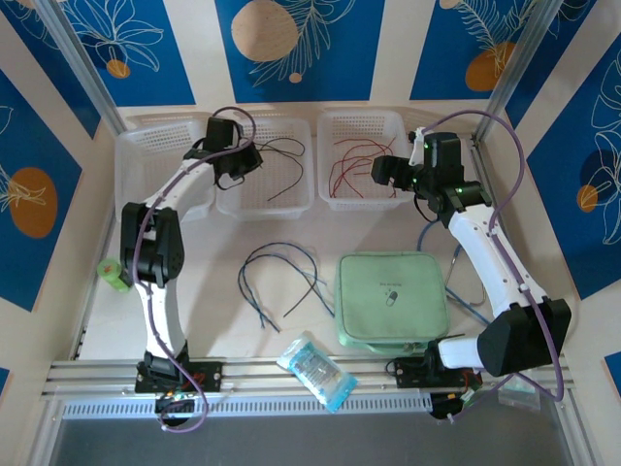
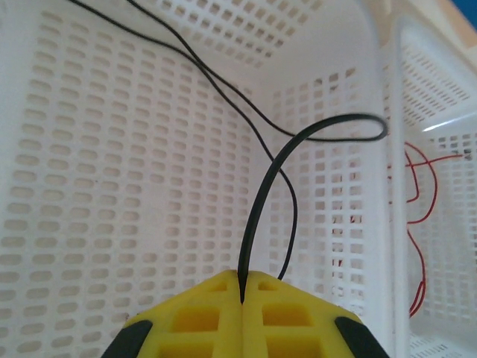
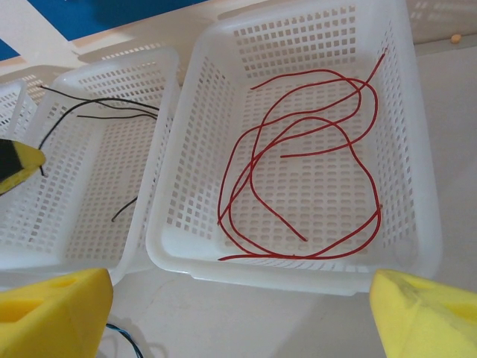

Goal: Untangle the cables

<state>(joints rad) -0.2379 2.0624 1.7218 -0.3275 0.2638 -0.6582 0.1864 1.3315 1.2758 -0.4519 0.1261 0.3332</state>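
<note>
Baskets (image 1: 136, 165), white perforated plastic, three in a row. The middle basket (image 1: 301, 136) holds the black cable (image 2: 258, 201). The right basket (image 3: 417, 186) holds the red cables (image 1: 354, 165) in loose loops. Blue-grey cables (image 1: 281, 282) lie on the table (image 1: 223, 243) beside the green pouch (image 1: 393, 301). All are probably light, limp and springy, and best pinched near a free end. The left gripper (image 2: 242, 291) is clamped on the black cable. The right gripper (image 3: 238, 309) is spread wide, holds nothing, and hovers by the right basket.

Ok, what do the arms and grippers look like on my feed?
The left arm and right arm both have white links and black joints, with purple cables looping along them. The gripper fingers are yellow with square moulded recesses and black outer edges.
</note>
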